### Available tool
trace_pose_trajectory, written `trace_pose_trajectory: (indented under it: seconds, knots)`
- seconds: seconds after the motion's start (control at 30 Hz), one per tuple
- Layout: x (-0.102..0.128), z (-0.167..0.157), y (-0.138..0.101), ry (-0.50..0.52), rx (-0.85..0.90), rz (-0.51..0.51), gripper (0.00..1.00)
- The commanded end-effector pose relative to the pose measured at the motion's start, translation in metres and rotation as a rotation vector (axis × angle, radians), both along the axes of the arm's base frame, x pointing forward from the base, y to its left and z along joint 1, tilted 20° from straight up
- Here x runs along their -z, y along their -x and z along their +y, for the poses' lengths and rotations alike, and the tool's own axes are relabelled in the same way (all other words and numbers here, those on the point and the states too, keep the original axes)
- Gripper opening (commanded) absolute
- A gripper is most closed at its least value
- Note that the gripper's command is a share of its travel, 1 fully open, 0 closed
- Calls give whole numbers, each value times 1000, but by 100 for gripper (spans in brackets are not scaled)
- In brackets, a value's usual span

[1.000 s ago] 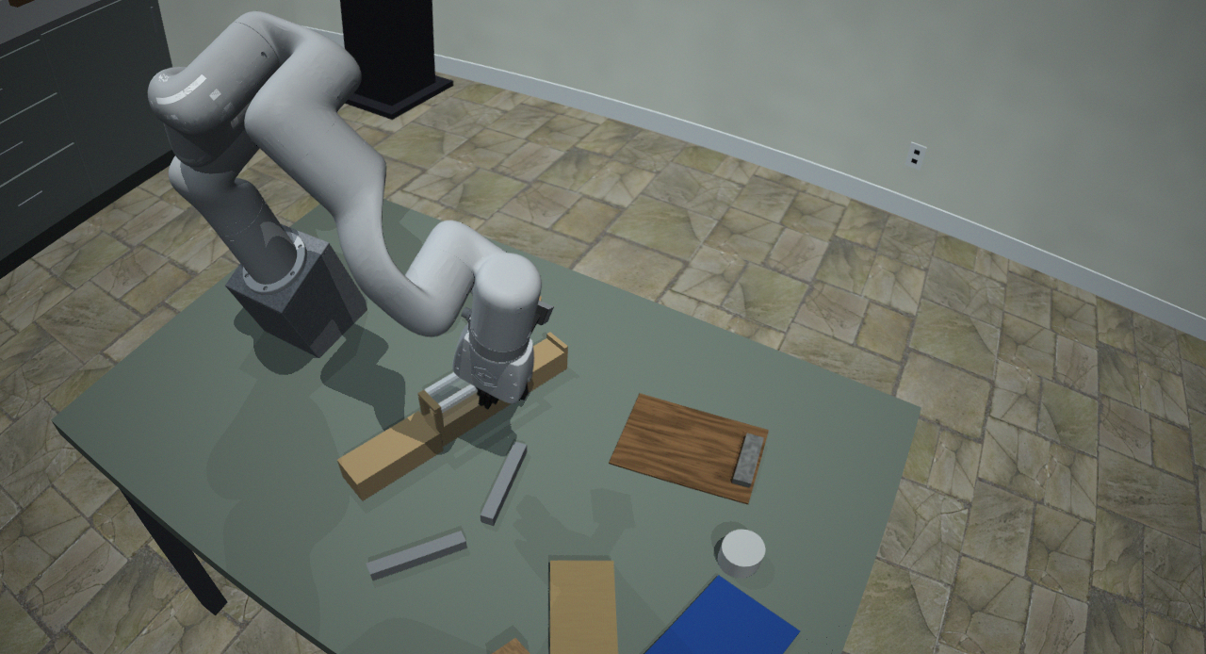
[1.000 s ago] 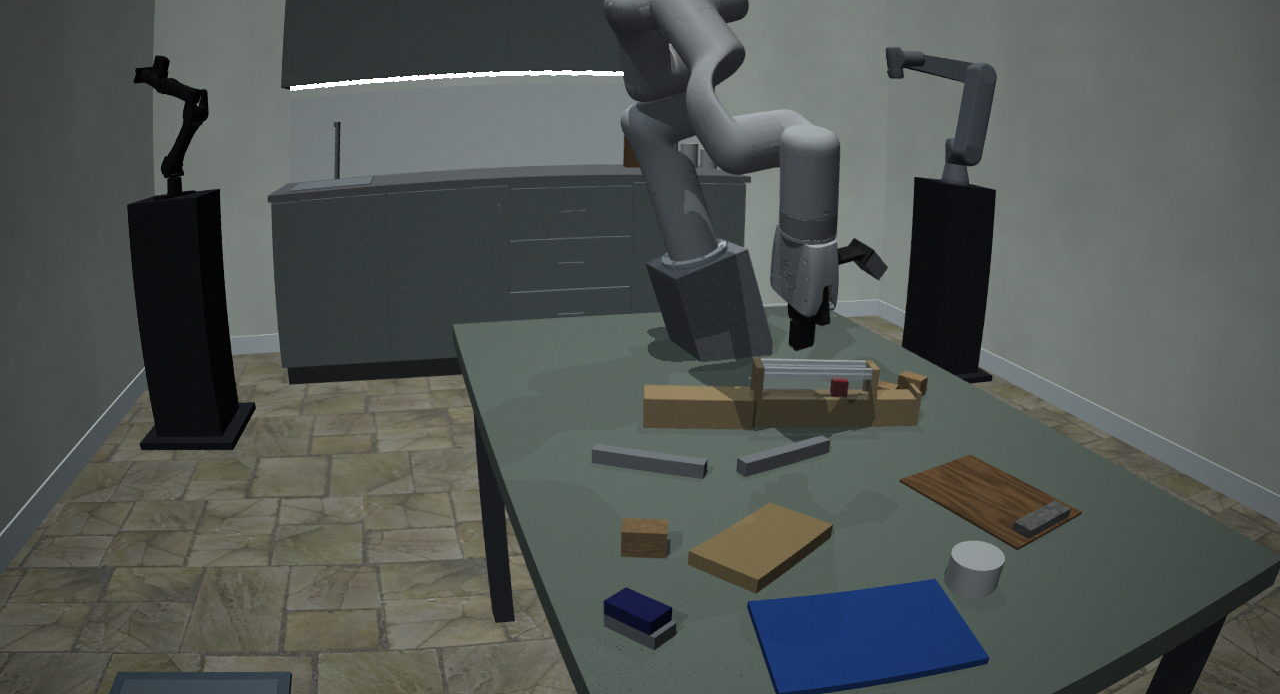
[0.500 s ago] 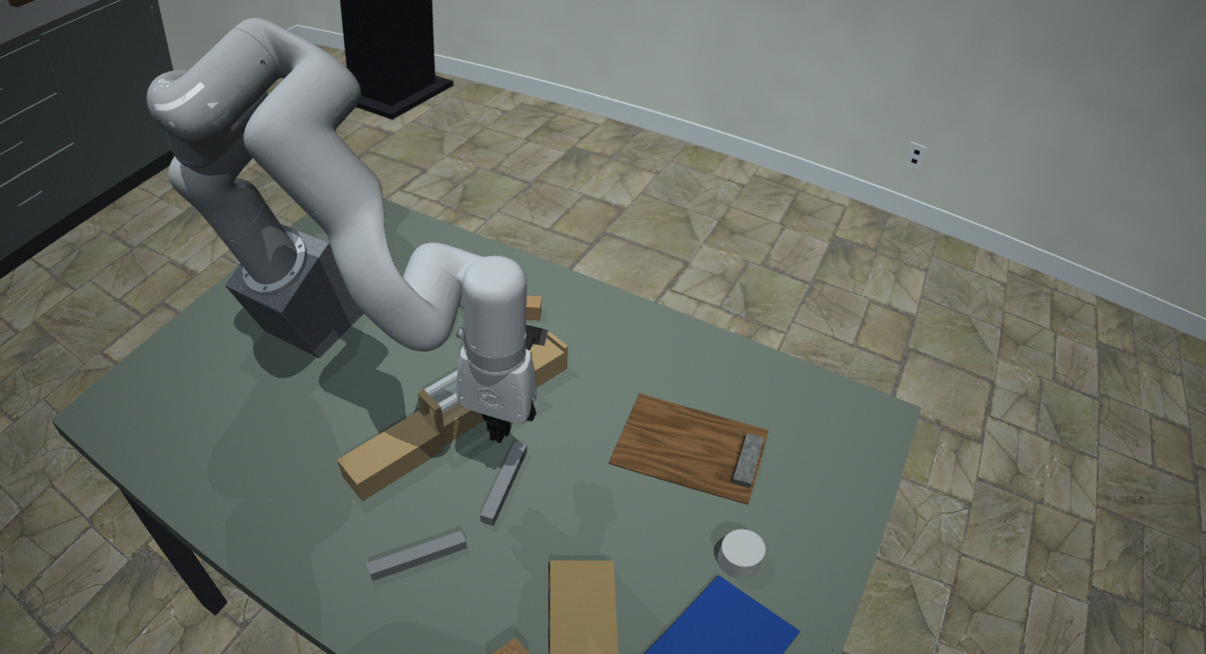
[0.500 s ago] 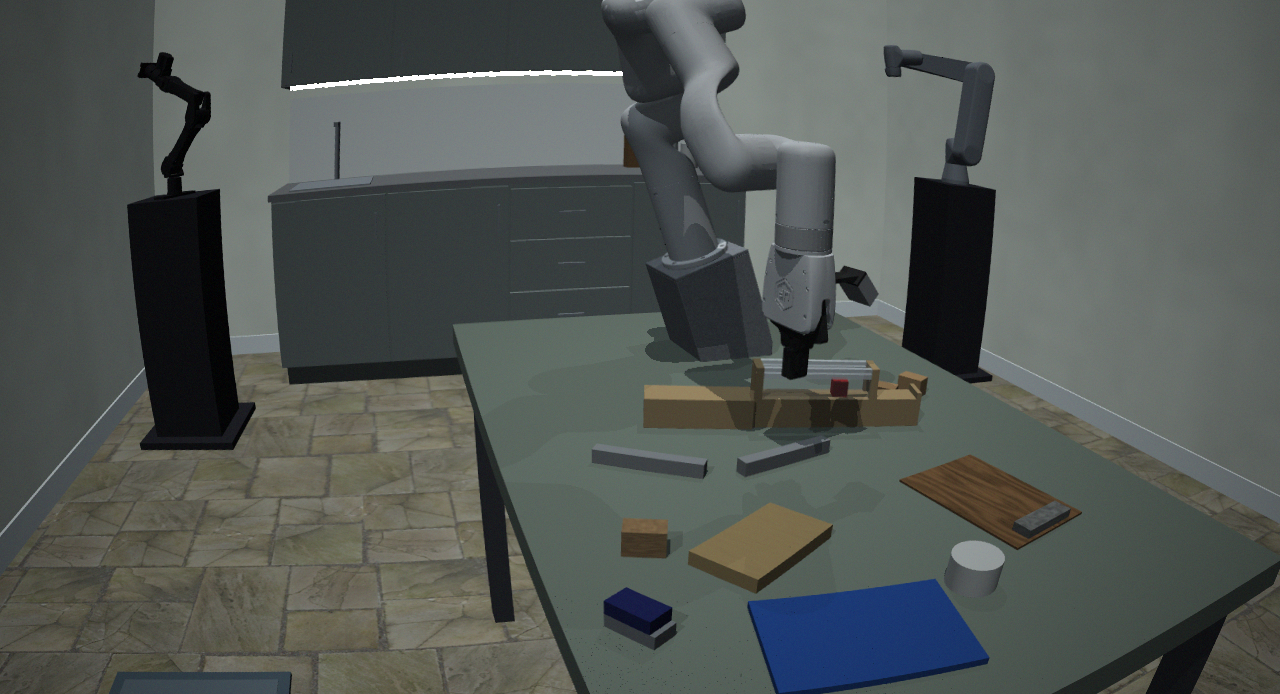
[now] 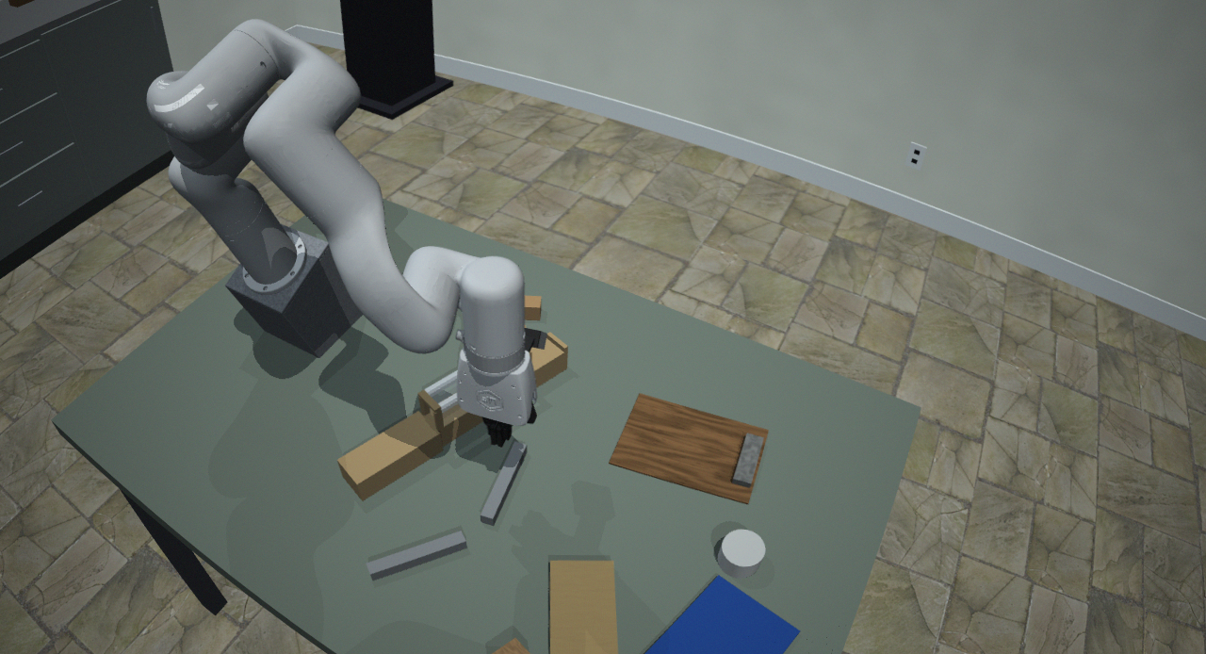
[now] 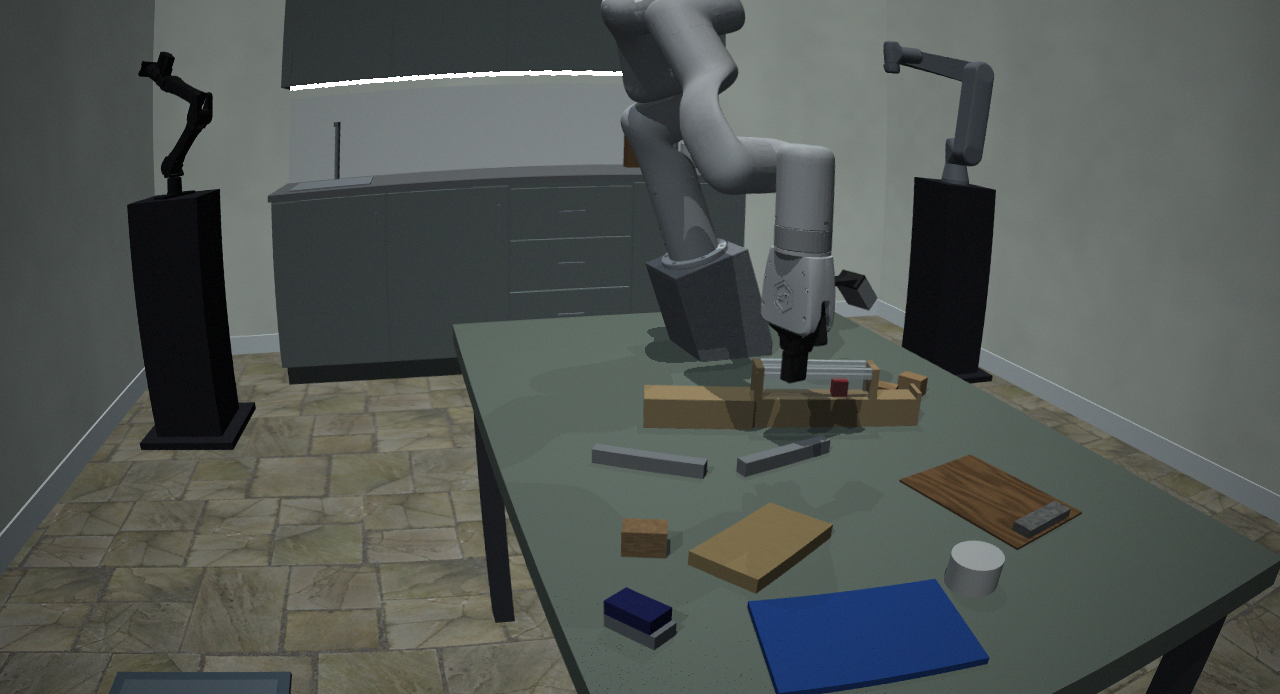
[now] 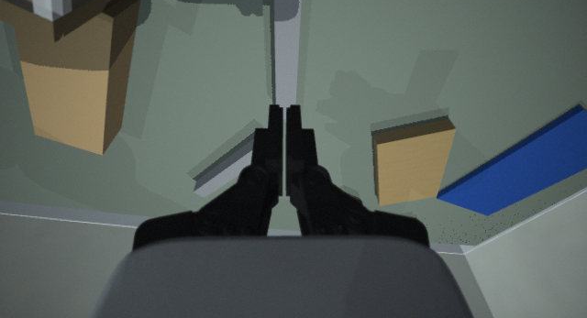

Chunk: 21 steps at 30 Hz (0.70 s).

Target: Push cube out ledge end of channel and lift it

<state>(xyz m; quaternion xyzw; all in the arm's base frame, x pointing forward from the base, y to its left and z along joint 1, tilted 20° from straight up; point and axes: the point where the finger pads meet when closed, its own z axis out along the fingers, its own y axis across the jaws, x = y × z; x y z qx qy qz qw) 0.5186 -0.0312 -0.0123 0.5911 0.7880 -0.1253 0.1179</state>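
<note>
The small red cube sits inside the glass-walled channel, which rests on a long wooden base. The base's short ledge with the raised lip is on the right in the exterior view; the long ledge is on the left. In the top view the arm hides the cube. My gripper is shut and empty. It points down just in front of the channel, outside it, above the near end of a grey stick. In the wrist view the closed fingertips hang over that stick.
A second grey stick lies near the front edge. A tan board, a blue mat, a white cylinder and a dark wooden board with a grey block lie to the front right. A small wooden cube sits by the lip end.
</note>
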Motion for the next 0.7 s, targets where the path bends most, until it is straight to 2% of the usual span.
trace_pose_trajectory:
  seconds: [0.0,0.33,0.37,0.67]
  knots:
    - [-2,0,-2,0,-1,-4,0]
    - [-2,0,-2,0,-1,-4,0]
    - [-2,0,-2,0,-1,-4,38]
    - [-2,0,-2,0,-1,-4,38]
